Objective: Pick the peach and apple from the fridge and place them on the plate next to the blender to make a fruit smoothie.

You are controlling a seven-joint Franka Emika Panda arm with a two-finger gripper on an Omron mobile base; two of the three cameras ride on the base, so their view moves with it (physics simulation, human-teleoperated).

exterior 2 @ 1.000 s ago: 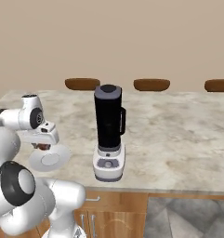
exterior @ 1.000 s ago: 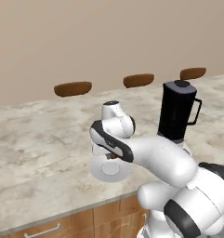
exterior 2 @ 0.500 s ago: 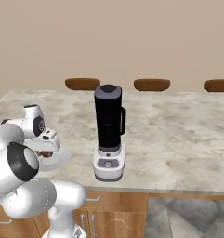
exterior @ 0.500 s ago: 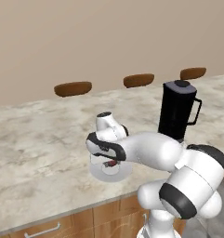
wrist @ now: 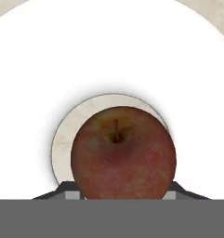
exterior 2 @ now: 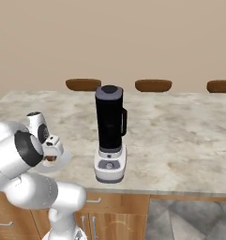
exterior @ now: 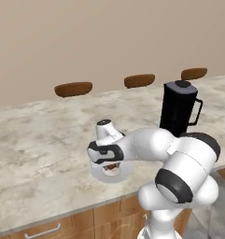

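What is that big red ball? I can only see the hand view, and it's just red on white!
Observer: It's the apple, gripped by the gripper right over the plate. From the left base view, that plate sits near the front edge of the marble counter.
Child: Is the blender close?
Observer: Yes. In the right base view the blender stands right beside the plate.
Child: Is the peach there too?
Observer: I can't spot one; the arm hides much of the plate.
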